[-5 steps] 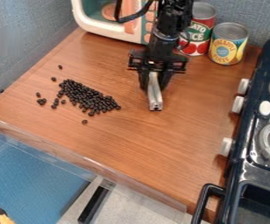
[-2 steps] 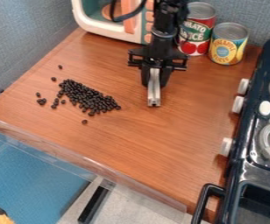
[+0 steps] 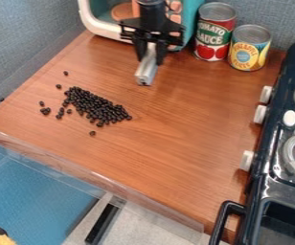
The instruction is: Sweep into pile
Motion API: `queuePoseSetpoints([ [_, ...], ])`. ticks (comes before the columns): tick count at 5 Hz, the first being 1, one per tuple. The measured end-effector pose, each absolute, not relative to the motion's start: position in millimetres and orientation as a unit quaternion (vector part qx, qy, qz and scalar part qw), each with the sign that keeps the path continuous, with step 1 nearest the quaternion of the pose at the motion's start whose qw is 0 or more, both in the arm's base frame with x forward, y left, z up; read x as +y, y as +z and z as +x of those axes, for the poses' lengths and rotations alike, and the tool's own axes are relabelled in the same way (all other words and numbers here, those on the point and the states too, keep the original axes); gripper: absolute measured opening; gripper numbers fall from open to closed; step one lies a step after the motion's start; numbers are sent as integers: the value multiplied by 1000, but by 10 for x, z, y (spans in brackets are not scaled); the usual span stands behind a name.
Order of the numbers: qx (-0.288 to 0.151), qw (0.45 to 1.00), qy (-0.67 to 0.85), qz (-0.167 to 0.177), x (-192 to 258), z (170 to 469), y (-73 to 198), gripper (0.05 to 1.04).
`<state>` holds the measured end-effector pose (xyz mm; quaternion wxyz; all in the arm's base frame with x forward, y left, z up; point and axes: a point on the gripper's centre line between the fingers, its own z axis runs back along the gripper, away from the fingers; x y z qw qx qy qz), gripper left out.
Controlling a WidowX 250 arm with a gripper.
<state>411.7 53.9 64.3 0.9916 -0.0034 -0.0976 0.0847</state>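
Observation:
The black gripper hangs over the back of the counter, in front of the toy microwave, shut on a silvery metal bar that points toward the camera. Left of the counter's middle lies an elongated pile of small black beans, to the front left of the gripper and apart from the bar. Several stray beans lie along the pile's left side, two farther back, and a single bean in front of it.
A white and teal toy microwave stands at the back. Right of it are a red tomato can and a yellow can. A dark toy stove lines the right side. The counter's front edge has a clear rim.
The gripper has moved back and to the left, carrying the metal bar with it and turning it slightly. The beans have stayed where they were.

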Motion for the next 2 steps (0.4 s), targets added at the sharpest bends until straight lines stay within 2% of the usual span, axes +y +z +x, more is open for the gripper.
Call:
queuePoseSetpoints([
  [1, -82, 996, 47, -5, 821, 4046, 745, 385],
  [2, -88, 996, 13, 22, 1019, 3983, 822, 385],
])
